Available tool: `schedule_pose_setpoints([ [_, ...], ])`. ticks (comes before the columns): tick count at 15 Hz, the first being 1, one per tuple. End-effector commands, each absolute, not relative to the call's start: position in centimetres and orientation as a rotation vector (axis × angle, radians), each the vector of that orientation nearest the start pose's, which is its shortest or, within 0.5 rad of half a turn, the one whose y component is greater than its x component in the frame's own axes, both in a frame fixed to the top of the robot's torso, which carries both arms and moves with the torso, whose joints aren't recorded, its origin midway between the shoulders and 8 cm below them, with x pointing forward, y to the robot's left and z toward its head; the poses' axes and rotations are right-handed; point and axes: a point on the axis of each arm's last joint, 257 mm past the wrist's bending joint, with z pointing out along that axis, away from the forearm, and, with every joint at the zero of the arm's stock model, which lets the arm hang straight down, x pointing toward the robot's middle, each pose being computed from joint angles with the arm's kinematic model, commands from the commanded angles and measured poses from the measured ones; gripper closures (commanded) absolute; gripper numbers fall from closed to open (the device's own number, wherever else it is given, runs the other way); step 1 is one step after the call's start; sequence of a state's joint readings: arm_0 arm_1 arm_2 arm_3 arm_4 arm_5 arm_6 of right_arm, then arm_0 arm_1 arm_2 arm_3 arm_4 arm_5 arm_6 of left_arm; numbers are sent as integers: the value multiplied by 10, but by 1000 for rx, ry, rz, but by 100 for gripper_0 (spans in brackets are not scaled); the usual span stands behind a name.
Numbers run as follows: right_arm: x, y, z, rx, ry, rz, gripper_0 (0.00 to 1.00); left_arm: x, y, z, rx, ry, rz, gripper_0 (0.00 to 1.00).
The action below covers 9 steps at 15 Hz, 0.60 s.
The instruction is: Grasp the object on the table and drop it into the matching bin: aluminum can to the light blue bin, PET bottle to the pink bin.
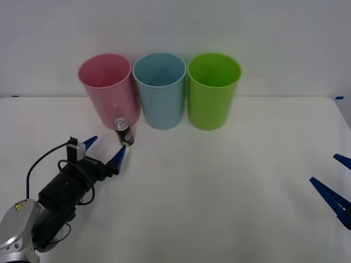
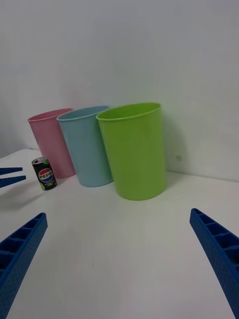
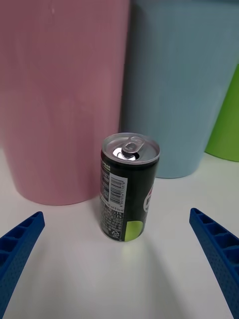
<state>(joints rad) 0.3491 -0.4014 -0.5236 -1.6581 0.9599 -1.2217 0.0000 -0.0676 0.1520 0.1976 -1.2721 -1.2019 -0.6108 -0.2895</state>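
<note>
- While the aluminum can (image 1: 124, 132) stands upright on the table (image 1: 219, 181), just in front of the gap between the pink bin (image 1: 107, 87) and the light blue bin (image 1: 159, 89), no part of the task is complete: the can is neither grasped nor lifted.
- Left gripper (image 1: 104, 149): fingers apart, aimed at the can from just short of it; in the left wrist view the can (image 3: 129, 185) sits centred between the two blue fingers (image 3: 17, 249), with no contact.
- Judged stage: end of approach; closing on the can, lifting it and releasing it over the light blue bin all remain.
- Lime green bin (image 1: 213, 89): beside the light blue bin, not needed for a can.
- Right gripper (image 1: 334, 186): fingers apart, idle at the table's right edge, well apart from the can.
</note>
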Motion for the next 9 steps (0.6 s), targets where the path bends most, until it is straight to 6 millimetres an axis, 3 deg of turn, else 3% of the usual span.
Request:
schedule_pose_setpoints([
  [1,342,-330,-169,-465,1441,567,0,534,220,-282,288,1598,-278,0],
  [9,342,-330,-169,-465,1441,567,0,567,200,-291,315,1637,-248,0],
])
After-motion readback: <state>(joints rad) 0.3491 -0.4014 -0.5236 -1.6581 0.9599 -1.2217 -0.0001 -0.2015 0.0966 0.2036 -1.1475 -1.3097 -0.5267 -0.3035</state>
